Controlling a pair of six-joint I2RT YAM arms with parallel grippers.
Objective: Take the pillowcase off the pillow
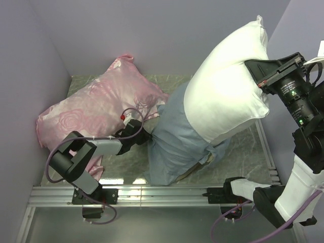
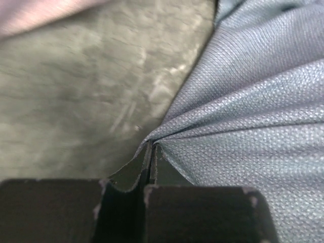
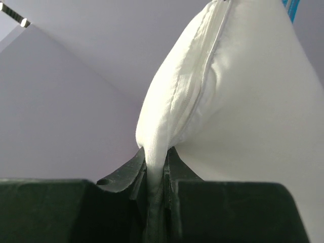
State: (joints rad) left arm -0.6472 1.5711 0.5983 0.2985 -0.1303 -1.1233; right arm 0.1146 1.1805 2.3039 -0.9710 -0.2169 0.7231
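Observation:
The white pillow (image 1: 228,86) is lifted high at the right, most of it out of the blue-grey pillowcase (image 1: 174,144), which still wraps its lower end and lies bunched on the table. My right gripper (image 1: 255,76) is shut on the pillow's edge; the right wrist view shows the white fabric (image 3: 202,101) pinched between the jaws of that gripper (image 3: 156,162). My left gripper (image 1: 147,137) is shut on the pillowcase's left edge low on the table; the left wrist view shows the woven cloth (image 2: 243,116) gathered into the closed jaws of the gripper (image 2: 152,149).
A shiny pink rose-patterned pillow (image 1: 96,111) lies at the left rear, against the left wall. Lavender walls close in the left, back and right. A metal rail (image 1: 152,195) runs along the near table edge. The marbled table top (image 1: 248,152) shows at the right.

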